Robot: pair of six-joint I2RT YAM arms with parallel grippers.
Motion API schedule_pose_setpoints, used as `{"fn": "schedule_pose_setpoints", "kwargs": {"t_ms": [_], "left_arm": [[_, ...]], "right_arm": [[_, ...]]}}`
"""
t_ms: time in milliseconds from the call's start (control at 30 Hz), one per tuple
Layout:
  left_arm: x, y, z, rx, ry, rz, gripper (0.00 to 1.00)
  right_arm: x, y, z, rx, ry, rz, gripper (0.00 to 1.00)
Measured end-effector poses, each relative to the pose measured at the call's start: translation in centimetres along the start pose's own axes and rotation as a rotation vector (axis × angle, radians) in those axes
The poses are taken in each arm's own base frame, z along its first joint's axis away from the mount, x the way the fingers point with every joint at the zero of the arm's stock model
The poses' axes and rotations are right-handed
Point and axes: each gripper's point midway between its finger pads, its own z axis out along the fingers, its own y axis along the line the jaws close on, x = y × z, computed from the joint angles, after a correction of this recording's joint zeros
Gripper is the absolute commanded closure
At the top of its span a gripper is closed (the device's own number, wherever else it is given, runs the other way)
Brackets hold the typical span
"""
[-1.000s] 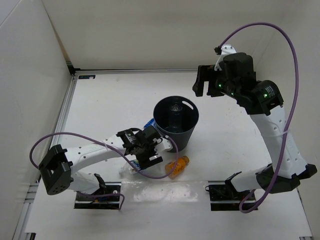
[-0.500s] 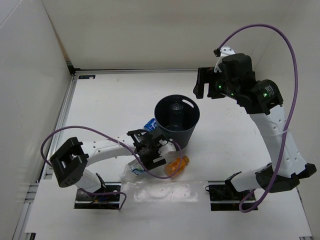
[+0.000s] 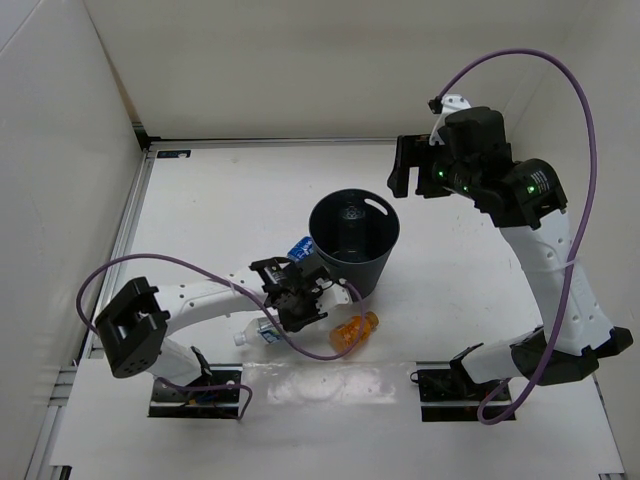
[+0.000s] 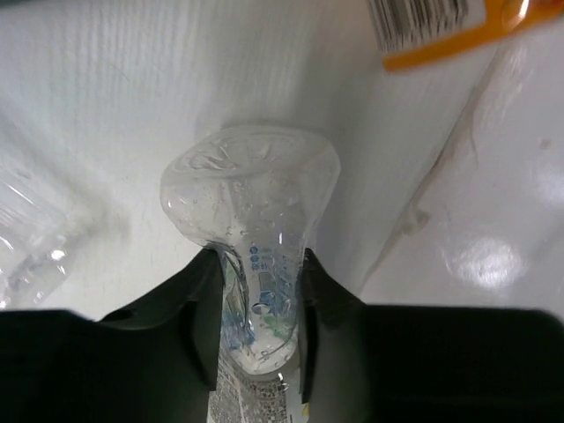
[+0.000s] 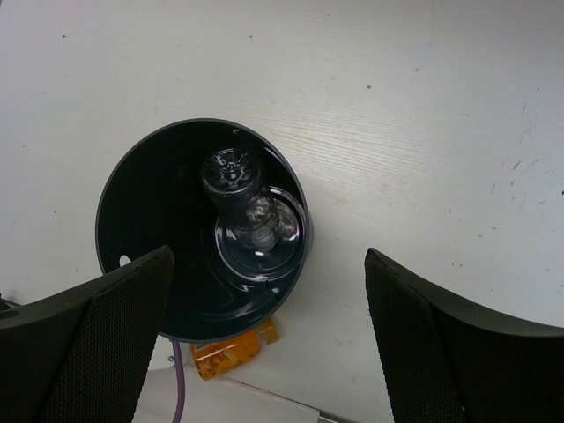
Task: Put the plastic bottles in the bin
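My left gripper (image 3: 300, 308) is shut on a clear plastic bottle (image 3: 262, 331) with a blue-and-white label. The bottle lies on the table in front of the bin (image 3: 352, 246), white cap to the left. In the left wrist view the two fingers squeeze the bottle (image 4: 256, 220) near its base, and the left gripper (image 4: 260, 300) dents its wall. A short orange bottle (image 3: 354, 330) lies just right of it. Another blue-labelled bottle (image 3: 299, 247) rests against the bin's left side. One clear bottle (image 5: 242, 194) lies inside the bin (image 5: 141, 264). My right gripper (image 5: 269, 256) hangs open high over the bin.
White walls enclose the table on the left, back and right. A purple cable (image 3: 320, 352) loops from the left arm past the bottles. The arm bases (image 3: 198, 392) sit at the near edge.
The left gripper has shut on the labelled clear bottle, and the bottle has shifted slightly left. The right arm has stayed still.
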Motion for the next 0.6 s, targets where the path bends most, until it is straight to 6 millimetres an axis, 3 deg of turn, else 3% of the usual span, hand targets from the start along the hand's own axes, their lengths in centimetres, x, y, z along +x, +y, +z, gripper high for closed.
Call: {"fn": "schedule_pose_setpoints", "kwargs": {"t_ms": [133,233,433,600], "left_arm": [[0.9,-0.1,-1.1,0.006,0.047,-0.008,1.00],[0.3,0.4,-2.8,-0.024,0.025,-0.011,1.00],[-0.1,1.4,-8.2,-0.144,-0.087,-0.035,1.00],[-0.4,3.4,-14.2,-0.316,-0.203,-0.074,1.00]], "right_arm": [[-0.1,-0.3,0.1,0.005,0.001,0.012,0.10],[0.0,-0.6,0.2,0.006,0.004,0.028,0.10],[0.3,-0.6,0.5,0.002,0.016,0.037,0.10],[0.6,-0.6,0.7,0.001,0.026,0.037,0.10]]}}
